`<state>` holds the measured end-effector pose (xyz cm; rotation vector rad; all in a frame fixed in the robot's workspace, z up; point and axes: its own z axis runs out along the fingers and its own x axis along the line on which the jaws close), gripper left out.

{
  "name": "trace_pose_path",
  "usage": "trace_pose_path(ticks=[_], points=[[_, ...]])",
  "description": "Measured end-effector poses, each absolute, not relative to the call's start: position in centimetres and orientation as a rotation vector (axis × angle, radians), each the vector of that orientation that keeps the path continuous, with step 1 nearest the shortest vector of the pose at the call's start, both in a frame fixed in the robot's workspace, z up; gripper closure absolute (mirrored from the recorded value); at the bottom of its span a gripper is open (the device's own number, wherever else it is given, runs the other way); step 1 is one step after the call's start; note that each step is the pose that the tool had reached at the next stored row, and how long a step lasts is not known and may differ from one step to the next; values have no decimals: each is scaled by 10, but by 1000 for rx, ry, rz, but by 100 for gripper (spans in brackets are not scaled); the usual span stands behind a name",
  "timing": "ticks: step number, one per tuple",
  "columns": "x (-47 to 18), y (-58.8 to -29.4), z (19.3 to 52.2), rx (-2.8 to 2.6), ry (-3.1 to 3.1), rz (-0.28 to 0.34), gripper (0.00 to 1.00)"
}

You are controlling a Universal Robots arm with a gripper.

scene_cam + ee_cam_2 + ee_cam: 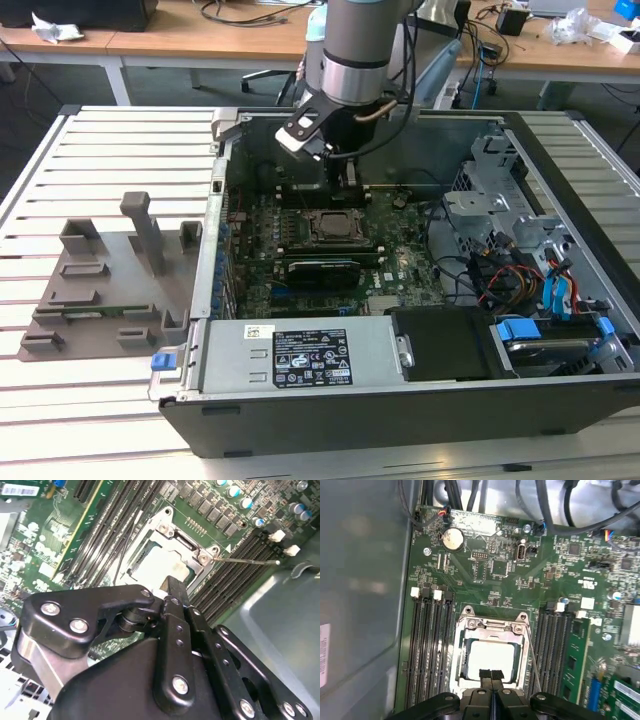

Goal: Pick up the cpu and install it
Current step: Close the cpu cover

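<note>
Slatted white table [100, 150] carries an open computer case [400, 410]; wooden desks [180, 30] run behind it. On the exterior view's left, a grey plastic fixture [110, 290] sits on the slats, well apart from the work.

Arm [360, 50] reaches down into the case over the motherboard [485, 580]. Gripper [491, 674] is narrow: the two black fingertips [486, 675] are pressed together, with nothing seen between them. It hangs over one edge of the cpu [490, 657].

The cpu lies flat in the socket, silvery top up, ringed by the metal socket frame [490, 627]. In the second wrist view the cpu [157, 565] shows just past the gripper [172, 585]; whether the tips touch it, cannot tell.

Surroundings:
- Rows of black memory slots [427, 645] flank the socket on both sides, close to it.
- A green memory stick [577, 660] stands in a slot beyond one row.
- A thin wire lever [250, 560] runs out from one socket corner across the slots.
- Coin battery [453, 539] and black cables [555, 510] sit further off on the board.
- Labelled power supply box [300, 360] and the drive cage with coloured wires [520, 270] fill the near and exterior-view-right parts of the case.
</note>
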<state>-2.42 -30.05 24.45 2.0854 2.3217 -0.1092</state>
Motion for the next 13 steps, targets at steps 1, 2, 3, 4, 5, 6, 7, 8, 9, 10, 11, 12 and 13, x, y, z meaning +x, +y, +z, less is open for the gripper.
trace_pose_path(ticks=[1, 2, 3, 4, 5, 6, 7, 8, 9, 10, 11, 12, 13], points=[[-24, -300, 248, 2085, 2321, -111, 89], [-24, -300, 250, 2084, 2320, -112, 89], [-24, -300, 252, 2084, 2320, -113, 89], [-24, -300, 255, 2083, 2319, -115, 89], [-24, -300, 256, 2083, 2318, -116, 89], [-24, -300, 258, 2082, 2317, -118, 89], [-24, -300, 261, 2081, 2316, -120, 89], [-24, -300, 264, 2080, 2315, -123, 89], [-24, -300, 265, 2080, 2314, -125, 89], [-24, -300, 267, 2079, 2314, -126, 89], [-24, -300, 268, 2079, 2313, -127, 89], [-24, -300, 270, 2078, 2313, -128, 89], [-24, -300, 274, 2077, 2312, -130, 89]])
